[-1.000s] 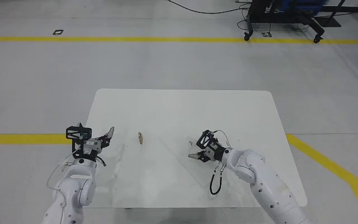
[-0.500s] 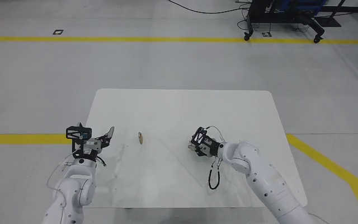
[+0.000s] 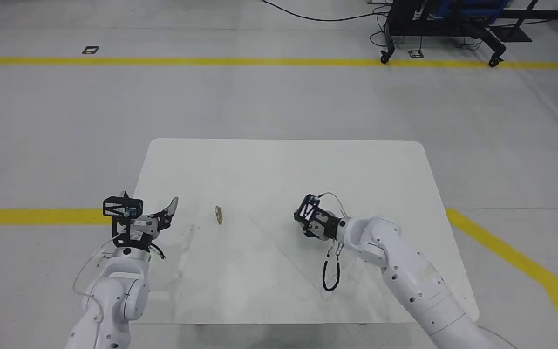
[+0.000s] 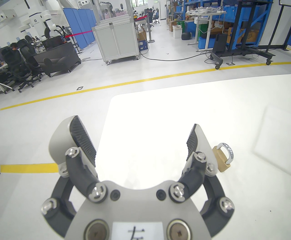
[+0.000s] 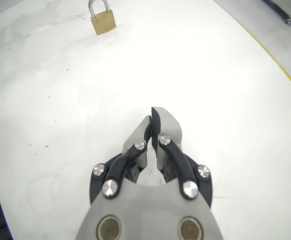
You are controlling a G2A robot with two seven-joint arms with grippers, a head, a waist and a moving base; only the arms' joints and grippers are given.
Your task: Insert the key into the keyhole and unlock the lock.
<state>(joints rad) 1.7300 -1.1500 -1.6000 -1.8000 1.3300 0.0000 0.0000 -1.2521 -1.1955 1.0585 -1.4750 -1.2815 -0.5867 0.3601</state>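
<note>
Brass lock [image 5: 102,19]: shackle closed, standing upright on the white worktop [image 3: 366,174], left of centre, nothing touching it. Its body end faces down, shackle up; the keyhole itself is too small to see.

The key: hidden or too small to tell.

Right gripper [image 5: 151,116]: low over the worktop right of centre, well apart from the lock and pointed at it. Jaws pressed together at the tips. Whether the key sits pinched between the pads I cannot tell.

Left gripper [image 4: 141,145]: at the left near edge, lock near it on its right. Jaws wide, holding nothing.

Judgement: the step in hand is securing the key and carrying it to the lock. To do it well:
- Check the blade sticks out straight past the pads.
- Let the left jaws clamp the lock body first.
- Line the blade up with the keyway before pushing.
- Turn only once it is fully seated.
</note>
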